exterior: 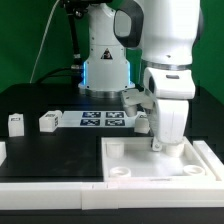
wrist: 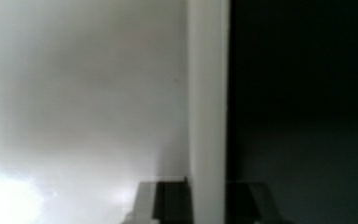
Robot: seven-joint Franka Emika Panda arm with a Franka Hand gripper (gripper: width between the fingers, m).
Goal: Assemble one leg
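The gripper (exterior: 157, 146) rests on the large white square panel (exterior: 160, 178) — jaws nearly closed; a small white blocky leg (exterior: 48, 121) lies at the exterior view's left.

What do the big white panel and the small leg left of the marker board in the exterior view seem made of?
Panel: probably rigid plastic, perhaps 3D-printed; uniform matte white, with a moulded raised rim and round sockets. Leg: likely the same white plastic, blocky with matte faces; too small to confirm.
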